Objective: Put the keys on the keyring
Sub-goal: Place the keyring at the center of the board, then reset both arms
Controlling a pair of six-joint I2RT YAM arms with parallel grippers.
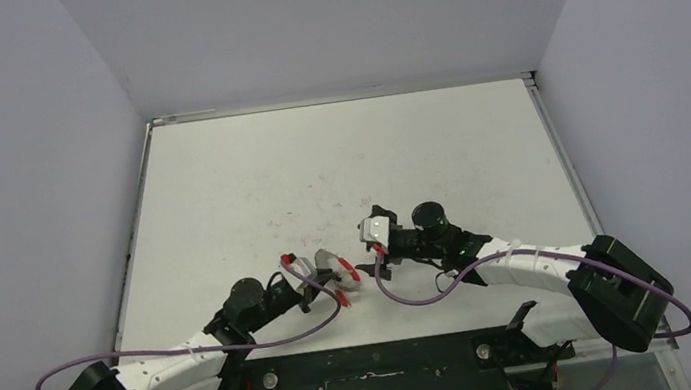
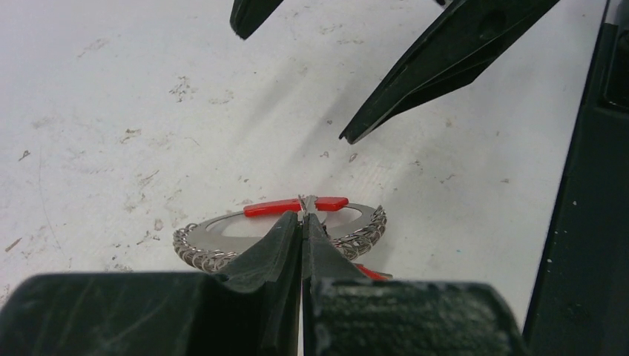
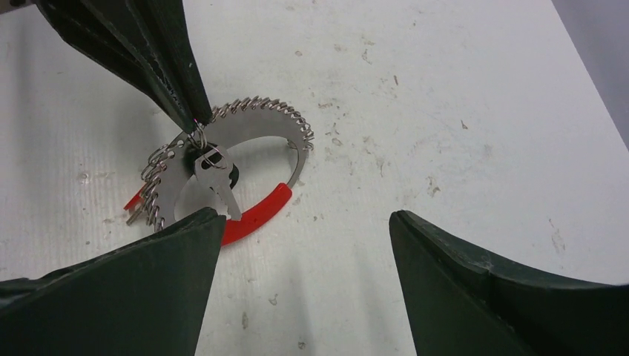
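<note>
The left fingers [image 2: 282, 239] are pinching the keyring [image 3: 256, 123] above the bench [image 3: 445, 111], one key [image 3: 216, 178] is dangling there, seemingly almost threaded, and the right fingers [image 3: 148, 282] are hovering wide apart beside the keyring.

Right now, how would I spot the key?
Above the white table, find the big metal keyring with a red sleeve, pinched by the left gripper. The key is the one flat silver piece inside the ring, unlike the tiny wire loops strung around it.
</note>
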